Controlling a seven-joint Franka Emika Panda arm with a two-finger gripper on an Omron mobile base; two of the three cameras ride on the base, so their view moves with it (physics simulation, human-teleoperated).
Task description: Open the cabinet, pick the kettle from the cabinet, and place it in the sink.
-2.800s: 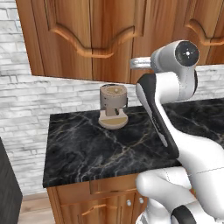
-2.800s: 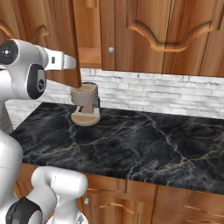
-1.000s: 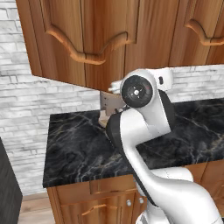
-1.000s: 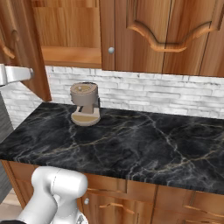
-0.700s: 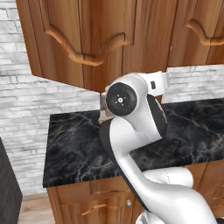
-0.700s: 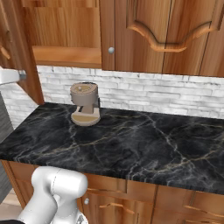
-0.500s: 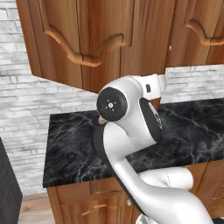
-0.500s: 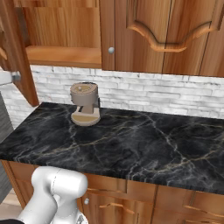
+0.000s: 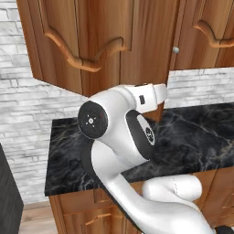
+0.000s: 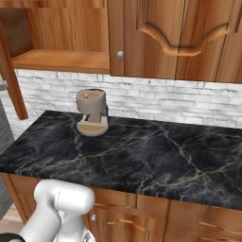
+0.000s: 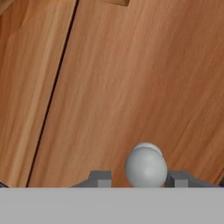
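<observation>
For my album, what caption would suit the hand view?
Gripper fingertips either side of a round silver knob on the wooden cabinet door.

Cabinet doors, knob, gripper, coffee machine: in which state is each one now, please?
Left door: swung open.
Right door: closed.
Knob: between the fingertips, nearer to one.
Gripper: open, one tip on either side of the knob, a gap on one side.
Coffee machine: upright on the counter.

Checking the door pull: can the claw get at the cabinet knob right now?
Likely yes: in the hand view the knob sits between the fingertips of the claw, with nothing blocking it.
</observation>
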